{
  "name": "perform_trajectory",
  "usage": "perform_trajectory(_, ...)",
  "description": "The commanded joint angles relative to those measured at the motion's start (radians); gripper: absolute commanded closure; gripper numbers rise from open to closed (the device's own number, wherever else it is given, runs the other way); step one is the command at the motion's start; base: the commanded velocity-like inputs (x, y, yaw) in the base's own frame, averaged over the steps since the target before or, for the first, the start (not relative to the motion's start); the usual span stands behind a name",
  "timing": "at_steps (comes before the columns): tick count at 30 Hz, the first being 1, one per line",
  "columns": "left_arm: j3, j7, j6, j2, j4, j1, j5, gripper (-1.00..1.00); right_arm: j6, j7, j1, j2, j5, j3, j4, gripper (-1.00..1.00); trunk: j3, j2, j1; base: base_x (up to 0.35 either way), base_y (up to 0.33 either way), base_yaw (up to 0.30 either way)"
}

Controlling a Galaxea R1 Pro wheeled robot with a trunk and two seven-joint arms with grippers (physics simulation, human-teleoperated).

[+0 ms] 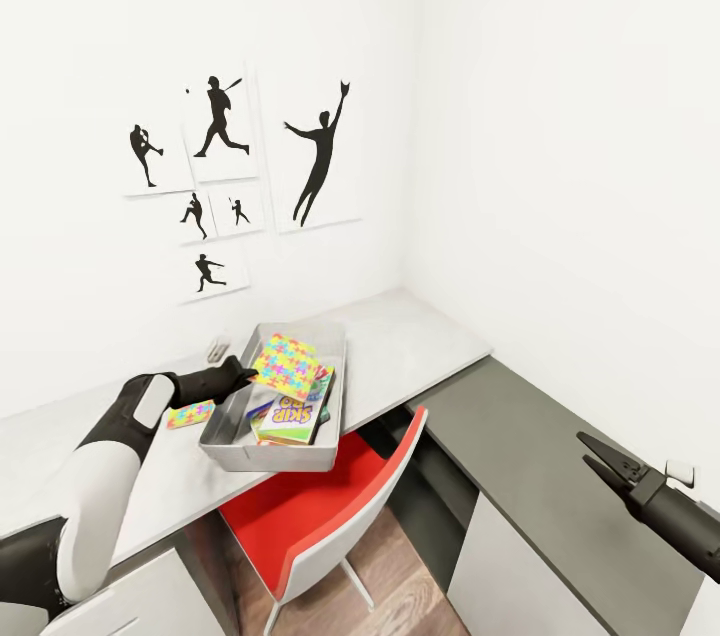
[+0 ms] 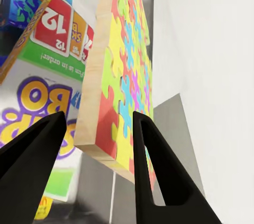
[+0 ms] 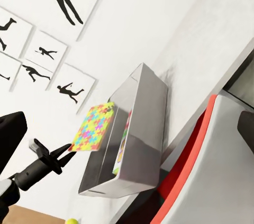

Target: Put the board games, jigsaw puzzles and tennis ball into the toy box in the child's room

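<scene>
Jigsaw puzzle point(image 2: 123, 71) between left jaws

White walls point(image 1: 560, 116) carry black sports silhouette prints point(image 1: 320, 156); a red-and-white chair point(image 1: 320, 516) stands on wood-plank floor point(image 1: 400, 596).

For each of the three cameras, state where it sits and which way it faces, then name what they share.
Head view: high on the robot, facing forward and down at the table, toy box, red chair and wall prints; both arms show, left hand at the puzzle, right hand off to the side.
Left wrist view: along the left hand's fingers, close on the puzzle and SKIP-BO box.
Right wrist view: from the side, towards toy box, chair, prints and left arm.
Shared: puzzle and toy box.
</scene>
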Motion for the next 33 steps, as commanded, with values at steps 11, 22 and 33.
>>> perform_trajectory(11, 0.001, -0.001, 0.004, -0.024, 0.004, -0.001, -0.004, 1.00, 0.004, 0.004, -0.001, 0.000, 0.002, -0.001, 0.000, -1.00, -0.002, -0.002, 0.001, 0.000, 0.000, 0.000)
perform_trajectory(22, -0.002, -0.001, 0.003, -0.040, 0.004, -0.001, -0.009, 1.00, 0.004, 0.005, -0.001, 0.000, 0.002, -0.001, 0.000, -1.00, -0.002, -0.002, 0.001, 0.000, 0.000, 0.000)
perform_trajectory(33, -0.006, 0.006, 0.001, -0.052, 0.005, -0.001, -0.013, -1.00, 0.005, 0.006, -0.001, -0.001, 0.002, -0.002, 0.000, -1.00, -0.002, -0.002, 0.001, 0.000, 0.000, 0.000)
